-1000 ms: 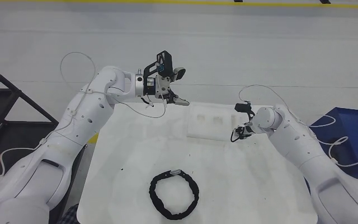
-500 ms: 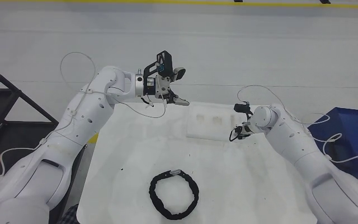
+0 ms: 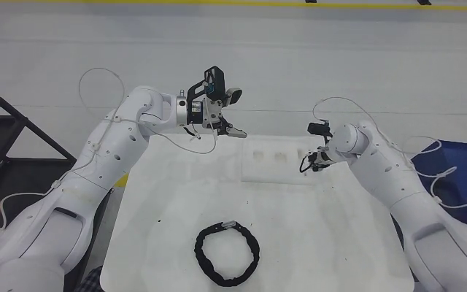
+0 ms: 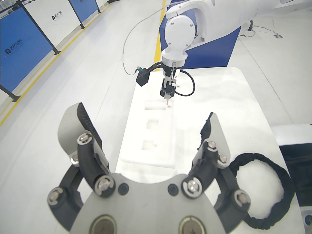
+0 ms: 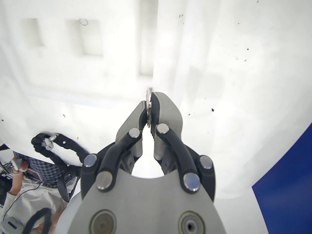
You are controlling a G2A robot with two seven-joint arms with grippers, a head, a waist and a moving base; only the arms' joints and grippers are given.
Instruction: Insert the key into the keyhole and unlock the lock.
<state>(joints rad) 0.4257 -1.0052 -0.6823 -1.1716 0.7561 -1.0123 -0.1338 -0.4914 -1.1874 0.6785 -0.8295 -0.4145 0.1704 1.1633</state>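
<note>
My right tool [image 5: 149, 103] is clamped shut on the key [image 5: 148, 94], whose metal tip pokes out past the pads. It hangs over the foam tray [image 3: 273, 172], just short of the long slot [image 5: 147, 35] at the tray's end on that arm's side. A small ring [image 5: 83, 22] lies at the rim of the tray's middle recess. The chain lock [image 3: 227, 252] lies looped on the surface [image 3: 328, 241], well apart from the tray on my side, with its cylinder [image 5: 48, 143] on the part of the loop nearest the tray. My left tool [image 4: 146, 114] is spread open, holding nothing, off the tray's other end. Since half a second ago the right tool has risen a little, staying over the same end of the tray. The left tool and the lock have stayed put.
</note>
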